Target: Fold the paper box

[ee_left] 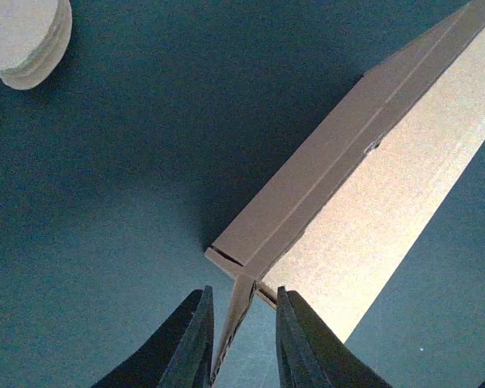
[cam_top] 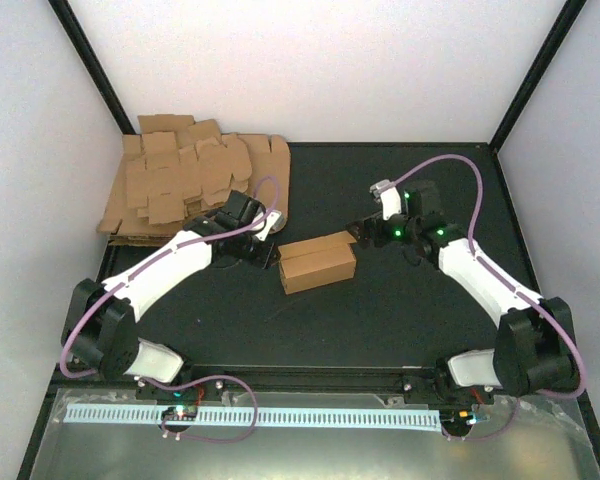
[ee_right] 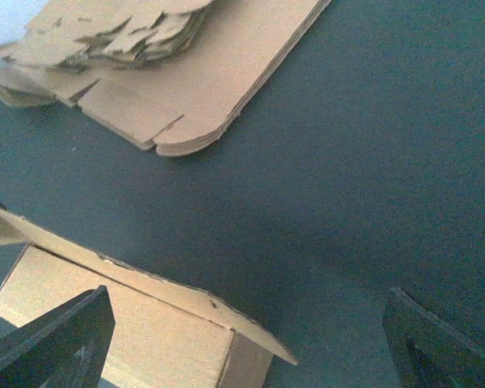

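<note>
**Risks.** L gripper (ee_left: 242, 295): fingers narrowly apart, straddling end tab (ee_left: 233, 323) of box (cam_top: 318, 262). A gap shows on one side, so the tab is not clamped.
- If fingers shut off-centre, tab prob. creases or bends the wrong way instead of tucking.
- A push w/o counter-hold may slide the box across table (cam_top: 380, 330). R gripper (ee_right: 246, 295) is spread wide and empty, just beside the other end, w/ no contact visible.
- Top flap (ee_right: 250, 338) juts past the body at R end; a knock from R fingers could buckle it.

**Box.** Plain brown oblong carton, lying mid-table btwn both grippers, well apart from stack (cam_top: 185, 180) at rear left. Body looks squared up. Long seam w/ small slot visible. L end tab sticks out, not yet folded in.
</note>
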Tool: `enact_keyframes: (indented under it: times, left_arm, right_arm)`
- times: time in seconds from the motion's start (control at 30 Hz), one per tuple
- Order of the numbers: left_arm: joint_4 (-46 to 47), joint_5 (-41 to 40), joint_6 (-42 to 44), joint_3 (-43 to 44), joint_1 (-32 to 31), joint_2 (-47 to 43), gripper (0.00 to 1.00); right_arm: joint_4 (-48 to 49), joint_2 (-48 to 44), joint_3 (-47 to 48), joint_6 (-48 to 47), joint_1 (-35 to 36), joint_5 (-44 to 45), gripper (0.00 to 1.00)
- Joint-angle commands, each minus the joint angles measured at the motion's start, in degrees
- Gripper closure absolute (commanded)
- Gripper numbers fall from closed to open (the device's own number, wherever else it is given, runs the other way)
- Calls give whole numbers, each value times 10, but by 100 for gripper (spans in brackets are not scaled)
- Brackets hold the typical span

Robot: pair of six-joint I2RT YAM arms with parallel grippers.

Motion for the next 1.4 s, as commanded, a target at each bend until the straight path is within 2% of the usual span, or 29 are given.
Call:
enact_keyframes:
  times: [0.0,0.13,0.43,0.8,1.13,1.37]
  left_arm:
    - [-23,-14,-9,35,2,9,79]
    - [-21,-16,-9,41,2,17,85]
    - [-21,-31,-5,87,2,57,89]
    - [-12,-46,1,131,1,87,87]
    - [-2,-71,-4,139,1,99,87]
    - [21,-81,-2,139,1,101,87]
  right_arm:
    - [-35,22,35,-38,24,-14,6]
    - [-54,37,49,-50,34,-18,9]
    - [-107,41,67,-62,73,13,12]
    - [-156,19,63,-50,97,19,20]
    - [-130,-21,62,-10,98,162,11]
    - [-227,69,153,-46,98,179,12]
